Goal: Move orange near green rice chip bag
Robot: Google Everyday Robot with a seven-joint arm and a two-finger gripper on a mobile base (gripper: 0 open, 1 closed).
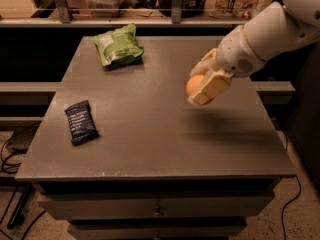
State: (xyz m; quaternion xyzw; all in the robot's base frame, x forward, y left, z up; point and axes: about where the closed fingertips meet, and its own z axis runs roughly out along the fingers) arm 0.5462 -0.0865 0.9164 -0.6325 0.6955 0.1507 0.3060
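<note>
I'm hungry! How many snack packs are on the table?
2: the green bag back left, the blue packet front left. The gripper holds the orange up at the right.

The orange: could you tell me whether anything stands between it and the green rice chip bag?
Nothing visible does. The gripper holds the orange above the table, at right, and the path to the green rice chip bag at the back left is open; the blue packet lies aside, front left.
</note>
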